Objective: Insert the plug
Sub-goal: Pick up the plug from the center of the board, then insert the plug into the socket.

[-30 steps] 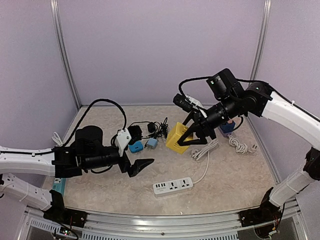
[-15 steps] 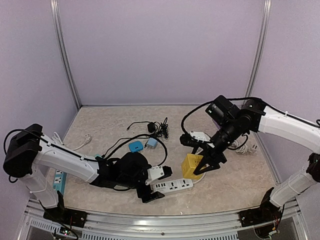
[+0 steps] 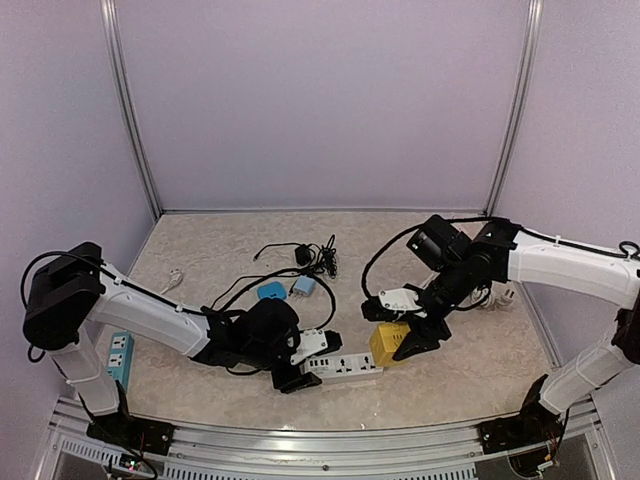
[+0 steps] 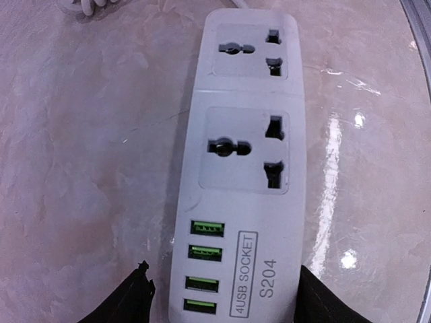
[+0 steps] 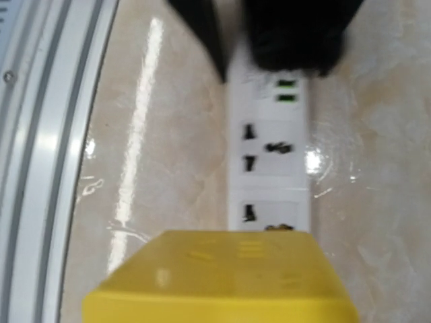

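Note:
A white power strip (image 3: 345,368) lies near the table's front edge, with two sockets and green USB ports (image 4: 246,168). My left gripper (image 3: 300,372) straddles its USB end. One black finger (image 4: 131,299) stands a small gap off the strip's side and the other rests against the opposite side. My right gripper (image 3: 408,335) is shut on the yellow cube plug (image 3: 388,343), held up above the strip's right end. In the right wrist view the plug (image 5: 222,282) fills the bottom, partly covering the nearest socket of the strip (image 5: 269,168). The right fingers are hidden there.
Two blue adapters (image 3: 271,291) (image 3: 303,286) and a tangle of black cable (image 3: 310,255) lie behind the strip. A white cord coil (image 3: 490,295) sits at the right. A teal strip (image 3: 118,355) lies far left. The metal front rail (image 5: 40,134) runs close by.
My left arm swung forward to the strip's USB end and its jaws narrowed around it. My right arm carried the yellow plug from the back down to above the strip's right end.

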`<state>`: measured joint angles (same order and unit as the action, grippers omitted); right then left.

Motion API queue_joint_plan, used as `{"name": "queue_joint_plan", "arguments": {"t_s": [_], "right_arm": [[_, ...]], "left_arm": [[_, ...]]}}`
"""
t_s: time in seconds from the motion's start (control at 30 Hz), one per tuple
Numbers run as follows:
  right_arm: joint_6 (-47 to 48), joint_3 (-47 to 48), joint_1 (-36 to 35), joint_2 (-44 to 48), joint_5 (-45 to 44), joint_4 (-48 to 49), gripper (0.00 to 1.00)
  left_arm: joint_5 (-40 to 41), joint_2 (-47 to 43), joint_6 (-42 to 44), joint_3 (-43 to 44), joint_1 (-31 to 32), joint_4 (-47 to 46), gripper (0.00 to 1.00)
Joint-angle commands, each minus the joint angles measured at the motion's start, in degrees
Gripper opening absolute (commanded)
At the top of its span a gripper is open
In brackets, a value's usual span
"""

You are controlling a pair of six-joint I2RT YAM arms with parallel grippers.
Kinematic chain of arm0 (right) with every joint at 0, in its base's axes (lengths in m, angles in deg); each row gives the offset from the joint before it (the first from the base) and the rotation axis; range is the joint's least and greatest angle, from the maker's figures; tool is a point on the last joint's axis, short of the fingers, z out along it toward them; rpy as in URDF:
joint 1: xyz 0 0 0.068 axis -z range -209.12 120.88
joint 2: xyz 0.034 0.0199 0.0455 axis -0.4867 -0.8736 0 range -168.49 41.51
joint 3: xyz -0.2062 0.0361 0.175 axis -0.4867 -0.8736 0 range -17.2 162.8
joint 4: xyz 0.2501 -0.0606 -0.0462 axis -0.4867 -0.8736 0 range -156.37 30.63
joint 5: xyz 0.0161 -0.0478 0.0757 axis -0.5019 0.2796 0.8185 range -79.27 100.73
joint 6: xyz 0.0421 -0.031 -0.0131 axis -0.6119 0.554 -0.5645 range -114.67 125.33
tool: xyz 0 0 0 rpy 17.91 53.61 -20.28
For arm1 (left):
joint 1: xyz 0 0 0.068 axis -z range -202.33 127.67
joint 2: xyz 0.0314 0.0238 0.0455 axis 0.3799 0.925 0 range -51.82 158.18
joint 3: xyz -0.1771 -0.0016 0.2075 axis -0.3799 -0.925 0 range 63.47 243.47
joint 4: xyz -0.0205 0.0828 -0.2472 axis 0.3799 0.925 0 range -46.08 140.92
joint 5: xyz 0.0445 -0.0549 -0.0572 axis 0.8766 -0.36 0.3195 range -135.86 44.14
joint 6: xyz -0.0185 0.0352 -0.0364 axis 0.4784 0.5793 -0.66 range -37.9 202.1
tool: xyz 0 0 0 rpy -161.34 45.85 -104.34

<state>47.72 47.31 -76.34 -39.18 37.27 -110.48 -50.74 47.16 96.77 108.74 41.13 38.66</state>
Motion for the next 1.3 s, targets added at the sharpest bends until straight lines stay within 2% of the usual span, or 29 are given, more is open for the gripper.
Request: {"name": "queue_joint_plan", "arguments": {"t_s": [0.0, 0.1, 0.23, 0.47, 0.57, 0.87, 1.03, 1.27], "right_arm": [[2.07, -1.53, 0.0, -2.8, 1.12, 5.77, 0.0], [0.9, -1.4, -0.5, -5.08, -1.26, 8.11, 0.0], [-2.97, -1.12, -2.01, -7.5, -4.01, 11.06, 0.0], [-6.57, 0.96, -2.56, -11.58, -4.18, 9.14, 0.0], [-5.81, 1.75, -3.66, -14.03, -5.74, 6.64, 0.0], [-7.2, 2.68, -4.28, -16.0, -8.21, 7.09, 0.0], [-7.21, 2.31, -5.28, -18.52, -12.96, 5.28, 0.0], [-7.84, -1.23, -5.74, -24.01, -16.19, 7.09, 0.0]], "left_arm": [[1.99, 0.57, 3.31, 1.85, -2.93, 1.57, 0.67], [0.09, 0.97, 4.01, 2.77, -3.67, 2.74, 0.68], [-3.79, -0.64, 3.97, 1.09, -3.7, 2.23, 0.76], [-3.57, -4.75, 3.36, -1.89, -4.08, 2.32, 0.84], [-2.63, -5.58, 3.12, -2.16, -4.24, 2.61, 0.84], [-2.07, -4.76, 2.76, -2.07, -4.42, 2.81, 0.85], [-1.14, -5.27, 2.8, -2.82, -4.9, 2.75, 0.85], [1.45, -7.03, 3.38, -4.03, -5.91, 3.34, 0.85]]}}
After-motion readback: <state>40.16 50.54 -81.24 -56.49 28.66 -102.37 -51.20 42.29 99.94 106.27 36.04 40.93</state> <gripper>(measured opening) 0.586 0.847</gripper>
